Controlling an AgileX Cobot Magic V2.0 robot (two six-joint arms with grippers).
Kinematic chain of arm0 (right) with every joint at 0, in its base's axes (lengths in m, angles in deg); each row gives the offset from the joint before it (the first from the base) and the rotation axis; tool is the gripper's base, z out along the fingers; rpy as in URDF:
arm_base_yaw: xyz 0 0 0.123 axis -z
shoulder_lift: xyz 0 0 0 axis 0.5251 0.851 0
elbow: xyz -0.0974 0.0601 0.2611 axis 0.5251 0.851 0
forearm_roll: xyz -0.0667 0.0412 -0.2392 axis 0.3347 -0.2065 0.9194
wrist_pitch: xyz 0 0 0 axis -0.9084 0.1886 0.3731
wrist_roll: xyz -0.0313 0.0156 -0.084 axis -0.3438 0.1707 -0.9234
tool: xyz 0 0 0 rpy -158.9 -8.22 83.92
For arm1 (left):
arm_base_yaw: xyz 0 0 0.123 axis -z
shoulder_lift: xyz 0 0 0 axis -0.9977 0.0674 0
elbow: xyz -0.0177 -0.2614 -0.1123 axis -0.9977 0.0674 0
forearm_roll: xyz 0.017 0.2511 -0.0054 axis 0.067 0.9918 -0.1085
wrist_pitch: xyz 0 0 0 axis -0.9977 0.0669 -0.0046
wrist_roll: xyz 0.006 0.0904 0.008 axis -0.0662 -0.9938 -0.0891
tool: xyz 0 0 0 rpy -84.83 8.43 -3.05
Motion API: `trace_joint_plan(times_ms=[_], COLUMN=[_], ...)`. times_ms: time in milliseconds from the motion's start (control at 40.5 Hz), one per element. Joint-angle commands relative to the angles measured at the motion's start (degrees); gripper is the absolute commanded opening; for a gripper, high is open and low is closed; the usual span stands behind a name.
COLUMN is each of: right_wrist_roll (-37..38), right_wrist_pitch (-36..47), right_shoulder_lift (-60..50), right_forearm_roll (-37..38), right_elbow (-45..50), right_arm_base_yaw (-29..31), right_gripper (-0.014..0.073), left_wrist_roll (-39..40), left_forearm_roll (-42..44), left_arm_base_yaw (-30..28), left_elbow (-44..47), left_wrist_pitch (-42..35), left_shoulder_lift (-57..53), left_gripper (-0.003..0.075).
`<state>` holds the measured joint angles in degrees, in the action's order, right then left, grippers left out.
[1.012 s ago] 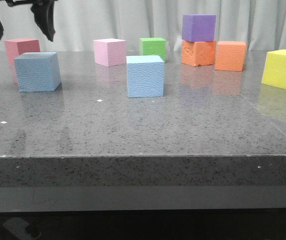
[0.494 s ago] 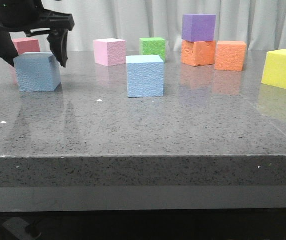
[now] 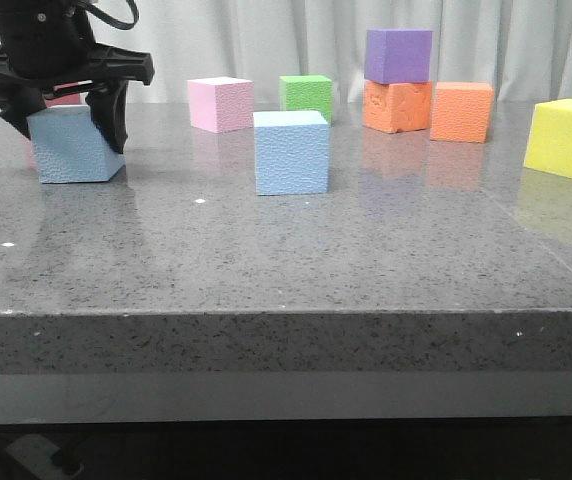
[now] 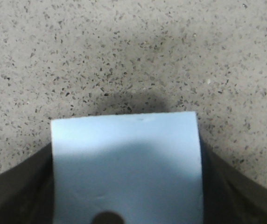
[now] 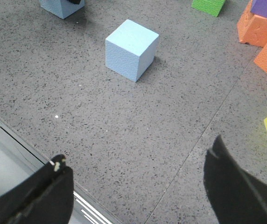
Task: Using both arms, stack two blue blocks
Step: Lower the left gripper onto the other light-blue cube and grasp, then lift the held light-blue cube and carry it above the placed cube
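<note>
Your left gripper [image 3: 61,125] straddles the left blue block [image 3: 74,145] at the table's [image 3: 366,250] far left, its fingers [image 3: 106,120] against both sides of the block. The second blue block [image 3: 291,152] sits alone mid-table. Your right gripper [image 5: 138,196] hangs wide and empty above the table's near edge.

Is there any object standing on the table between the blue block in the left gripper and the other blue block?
Nothing visible does. Bare table lies between the gripped blue block in the left gripper and the centre blue block. The pink cube stands farther back.
</note>
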<state>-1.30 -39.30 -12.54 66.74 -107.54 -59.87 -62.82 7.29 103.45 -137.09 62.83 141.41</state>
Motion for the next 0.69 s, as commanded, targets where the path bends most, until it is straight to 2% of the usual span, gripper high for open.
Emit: trace_joint_plan(times_ms=[0, 148, 395, 666], right_wrist_roll=[-0.6, -0.6, -0.6, -0.6], right_wrist_pitch=[3.7, 3.7, 3.7, 3.7], right_shoulder_lift=[-0.5, -0.5, -0.5, -0.5], right_forearm_roll=[0.0, 0.0, 0.0, 0.0], right_elbow=[-1.5, -1.5, -1.5, -1.5], right_arm_base_yaw=[-0.1, -0.1, -0.1, -0.1], right_gripper=[0.0585, 0.0585, 0.0585, 0.0585], left_wrist_roll=[-3.3, -16.9, -50.3, -68.2], left_forearm_roll=[-0.1, -3.7, -18.6, -19.5], left_arm_base_yaw=[0.1, 1.5, 6.4, 13.7], left_elbow=[-3.6, -9.1, -19.7, -23.1], left_wrist_pitch=[0.4, 4.9, 14.4, 14.4], left_shoulder_lift=[-3.1, -3.3, -3.3, -3.1], left_gripper=[0.0369, 0.0368, 0.0368, 0.0368])
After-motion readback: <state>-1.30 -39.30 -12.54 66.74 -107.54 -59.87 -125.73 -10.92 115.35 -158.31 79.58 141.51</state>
